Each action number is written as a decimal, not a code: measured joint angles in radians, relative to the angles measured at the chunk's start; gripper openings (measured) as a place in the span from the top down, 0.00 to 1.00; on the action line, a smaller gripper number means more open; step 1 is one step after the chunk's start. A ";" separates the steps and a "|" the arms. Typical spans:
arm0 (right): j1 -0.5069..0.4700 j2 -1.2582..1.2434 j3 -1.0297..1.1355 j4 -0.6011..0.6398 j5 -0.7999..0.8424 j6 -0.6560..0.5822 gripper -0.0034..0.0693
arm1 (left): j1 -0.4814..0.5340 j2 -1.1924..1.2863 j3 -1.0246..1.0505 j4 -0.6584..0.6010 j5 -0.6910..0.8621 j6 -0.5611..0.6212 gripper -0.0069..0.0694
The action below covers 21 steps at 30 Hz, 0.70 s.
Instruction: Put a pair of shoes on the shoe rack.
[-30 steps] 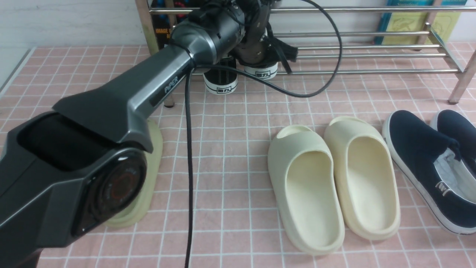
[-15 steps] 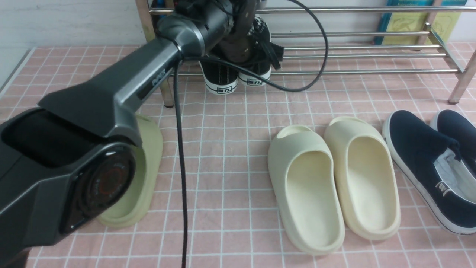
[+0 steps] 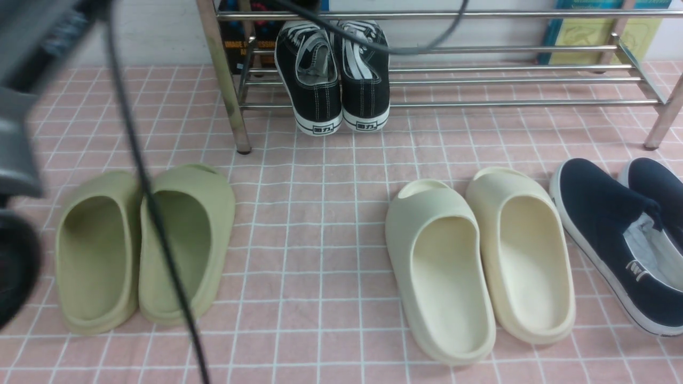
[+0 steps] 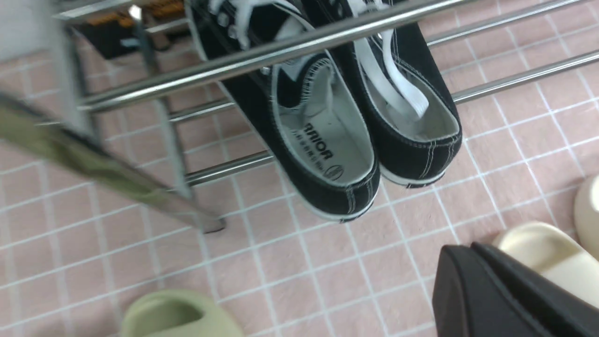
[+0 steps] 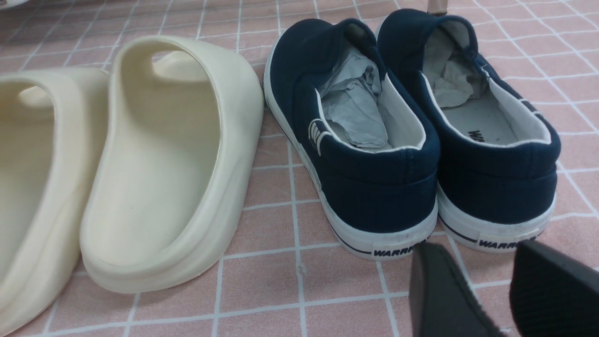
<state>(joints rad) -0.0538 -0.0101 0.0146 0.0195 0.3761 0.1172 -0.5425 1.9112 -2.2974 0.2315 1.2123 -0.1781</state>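
Inventory, floor & rack, left to right, front view.

- Left arm (image 3: 21, 106): 1, blurred at frame edge w/ its cable hanging across the view. Left gripper (image 4: 510, 295): only a dark part showed in wrist view; jaws shut; nothing seen in its hold.
- Green foam slides (image 3: 144, 245): 2, side by side on pink tiled floor (image 3: 320, 213), heels toward the camera; not the task pair.
- Black canvas sneakers (image 3: 333, 74): 2, w/ white laces, touching each other on the lower bars at the left end of the shoe rack (image 3: 533, 80), heels overhanging the front bar. Judged: placement done.
- Cream foam slides (image 3: 480, 256): 2, touching, near centre-right.
- Navy slip-ons (image 3: 619, 234): 2, paper stuffing inside, prob. to keep shape.
- Right gripper (image 5: 486, 290): 1, jaws apart, nothing between them, low near the slip-on heels.
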 joint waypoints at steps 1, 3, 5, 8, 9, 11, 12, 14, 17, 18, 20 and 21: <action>0.000 0.000 0.000 0.000 0.000 0.000 0.62 | 0.000 -0.039 0.000 0.009 0.023 0.006 0.88; 0.000 0.000 0.000 0.000 0.000 0.000 0.62 | 0.000 -0.108 0.005 0.031 0.022 0.008 0.88; 0.000 0.000 0.000 0.000 0.000 0.000 0.62 | 0.000 -0.205 0.061 0.062 0.022 0.009 0.88; 0.000 0.000 0.000 0.000 0.000 0.000 0.62 | 0.000 -0.355 0.204 0.081 0.022 0.009 0.88; 0.000 0.000 0.000 0.000 0.000 0.000 0.62 | 0.000 -0.366 0.204 0.081 0.022 0.009 0.88; 0.000 0.000 0.000 0.000 0.000 0.000 0.62 | 0.000 -0.466 0.338 0.083 0.022 0.005 0.87; 0.000 0.000 0.000 0.000 0.000 0.000 0.62 | 0.000 -0.559 0.446 0.083 0.014 -0.005 0.87; 0.000 0.000 0.000 0.000 0.000 0.000 0.62 | 0.000 -0.678 0.607 0.082 -0.029 -0.029 0.87; 0.000 0.000 0.000 0.000 0.000 0.000 0.62 | 0.000 -0.836 0.824 0.082 -0.115 -0.073 0.87; 0.000 0.000 0.000 0.000 0.000 0.000 0.62 | 0.000 -0.846 0.838 0.082 -0.129 -0.080 0.87; 0.000 0.000 0.000 0.000 0.000 0.000 0.62 | 0.000 -0.958 0.989 0.081 -0.192 -0.117 0.87; 0.000 0.000 0.000 0.000 0.000 0.000 0.62 | 0.000 -0.998 1.039 0.081 -0.206 -0.135 0.87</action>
<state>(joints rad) -0.0538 -0.0101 0.0146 0.0195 0.3761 0.1172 -0.5425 0.9133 -1.2582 0.3124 1.0064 -0.3135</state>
